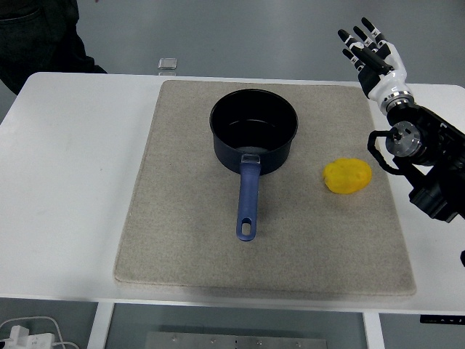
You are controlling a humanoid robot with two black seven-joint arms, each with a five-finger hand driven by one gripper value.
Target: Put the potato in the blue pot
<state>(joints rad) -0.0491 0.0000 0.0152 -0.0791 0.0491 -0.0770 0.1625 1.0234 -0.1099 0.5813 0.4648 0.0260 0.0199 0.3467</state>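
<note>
A yellow potato (347,176) lies on the right part of a beige mat (182,240). The blue pot (253,131) stands at the mat's upper middle, dark and empty inside, its blue handle (248,203) pointing toward the near edge. My right hand (369,49) is raised at the upper right, beyond the mat's far right corner, fingers spread and holding nothing. It is well above and behind the potato. The right forearm comes in from the right edge. No left arm shows.
The mat covers most of the white table (65,189). A small clear object (168,65) sits at the table's far edge. A person in dark clothing (36,36) stands at the top left. White cables (29,334) lie below the table's near edge.
</note>
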